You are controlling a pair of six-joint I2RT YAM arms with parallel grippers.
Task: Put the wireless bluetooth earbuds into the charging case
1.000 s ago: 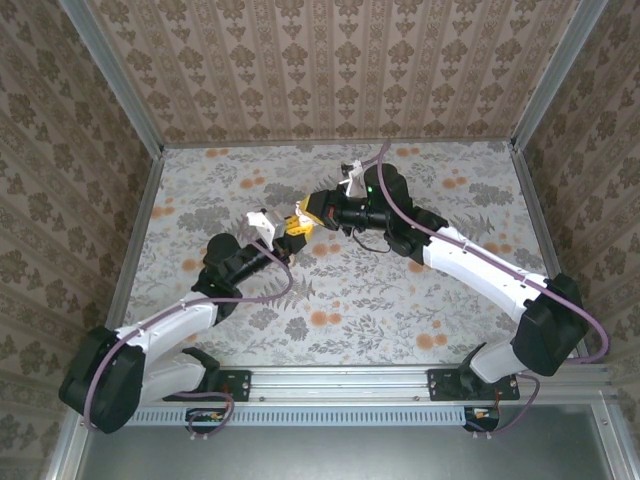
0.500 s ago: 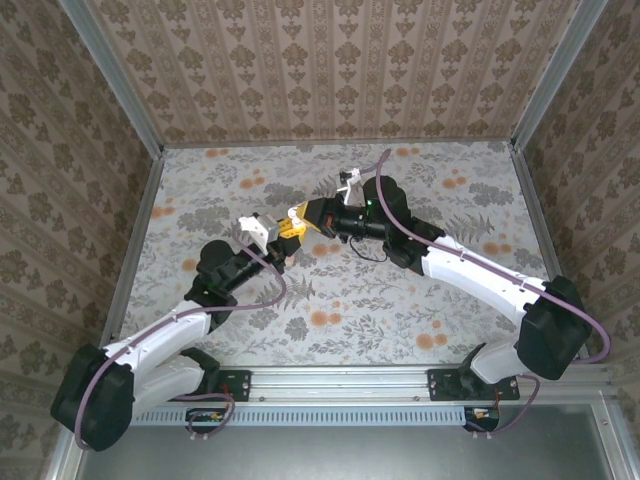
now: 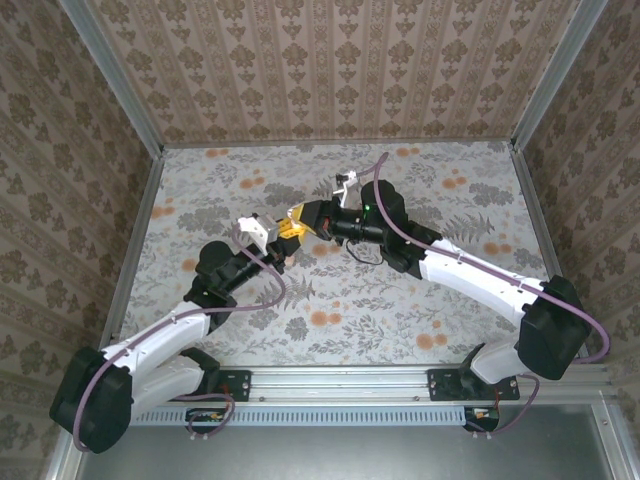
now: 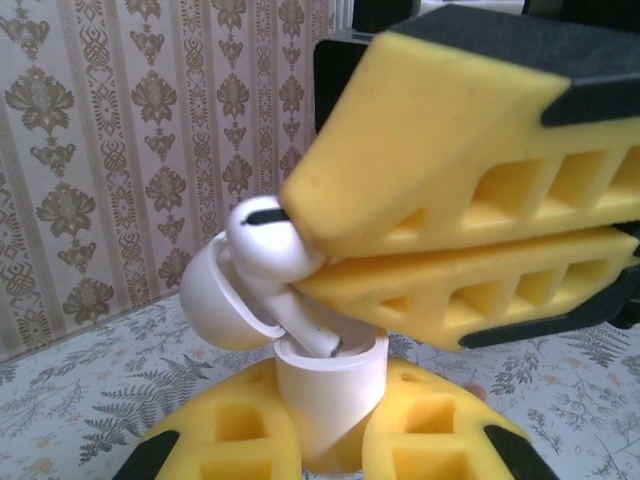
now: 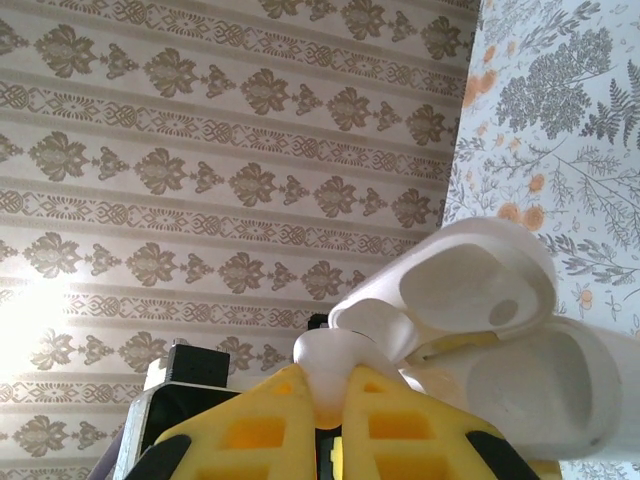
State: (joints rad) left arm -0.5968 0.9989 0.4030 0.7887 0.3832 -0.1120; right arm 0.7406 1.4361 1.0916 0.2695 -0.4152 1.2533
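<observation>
Robot test booth: wallpapered walls (image 3: 330,70) (aluminium rails (image 3: 340,385)).

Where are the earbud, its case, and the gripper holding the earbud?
earbud (image 4: 268,232), left wrist view, rounded head.
charging case (image 4: 330,398), left wrist view, lower body.
right gripper (image 5: 328,388), right wrist view, between its fingertips.

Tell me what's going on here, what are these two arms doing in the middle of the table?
The left end effector grips a white charging case with its lid flipped open. The right end effector pinches one white earbud and holds it at the case, the stem tip poking into the opening while the head sits above the rim. So the earbud is partway in, not yet seated.
</observation>
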